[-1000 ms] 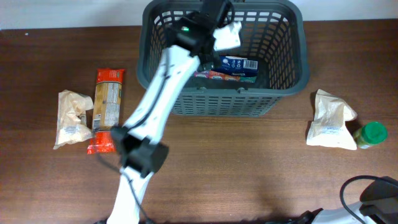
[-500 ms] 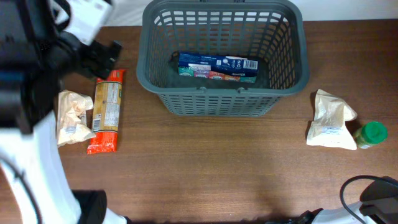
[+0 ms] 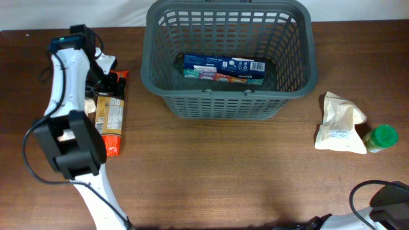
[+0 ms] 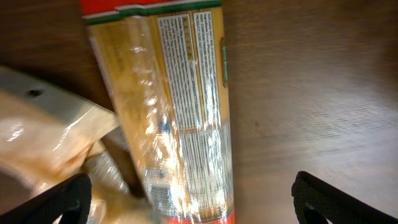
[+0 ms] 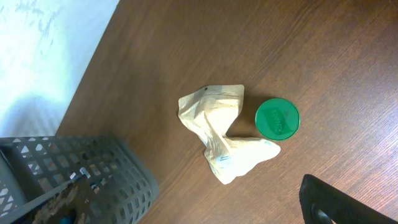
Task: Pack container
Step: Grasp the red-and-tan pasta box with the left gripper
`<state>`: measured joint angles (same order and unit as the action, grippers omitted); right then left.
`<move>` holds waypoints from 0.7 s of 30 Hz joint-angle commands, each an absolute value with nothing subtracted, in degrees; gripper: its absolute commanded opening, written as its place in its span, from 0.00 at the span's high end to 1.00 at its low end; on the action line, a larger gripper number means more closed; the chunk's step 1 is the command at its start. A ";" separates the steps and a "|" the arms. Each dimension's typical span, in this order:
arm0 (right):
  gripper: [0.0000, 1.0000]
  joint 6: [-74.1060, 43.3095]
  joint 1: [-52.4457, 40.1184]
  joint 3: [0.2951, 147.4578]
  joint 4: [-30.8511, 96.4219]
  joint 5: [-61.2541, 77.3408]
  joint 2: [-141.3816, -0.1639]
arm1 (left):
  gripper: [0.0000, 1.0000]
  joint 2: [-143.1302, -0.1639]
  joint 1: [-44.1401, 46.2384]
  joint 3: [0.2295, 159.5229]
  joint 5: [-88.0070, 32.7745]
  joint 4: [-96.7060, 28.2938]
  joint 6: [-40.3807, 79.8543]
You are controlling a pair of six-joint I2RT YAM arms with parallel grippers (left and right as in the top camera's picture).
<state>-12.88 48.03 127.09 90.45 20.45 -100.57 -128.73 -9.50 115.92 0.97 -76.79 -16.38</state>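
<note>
The dark grey slotted container [image 3: 230, 105] stands at the back middle with a blue box [image 3: 223, 68] lying inside. It also shows in the right wrist view [image 5: 93, 180]. My left gripper [image 3: 105, 71] is open and hangs just above a long orange pasta packet [image 3: 110, 118] at the left. In the left wrist view its fingers [image 4: 193, 202] straddle the packet [image 4: 180, 112] without touching it. A beige bag [image 4: 43, 143] lies against the packet's side. Both fingers of my right gripper [image 5: 339, 202] show, far apart, holding nothing.
A second beige bag [image 3: 339, 122] and a green-lidded jar [image 3: 385, 137] lie at the right, also in the right wrist view [image 5: 217, 134] [image 5: 277, 118]. My left arm lies over the left beige bag in the overhead view. Right arm parts [image 3: 383, 195] sit at the front right corner.
My left arm swung from over the container to the left side and came down over the pasta packet. The blue box now lies uncovered in the container. The right arm has not moved.
</note>
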 commanded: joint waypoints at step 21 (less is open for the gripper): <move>0.01 -12.73 48.36 127.31 90.45 20.08 -100.88 | 0.42 -139.94 -10.02 115.31 2.33 -74.63 -12.71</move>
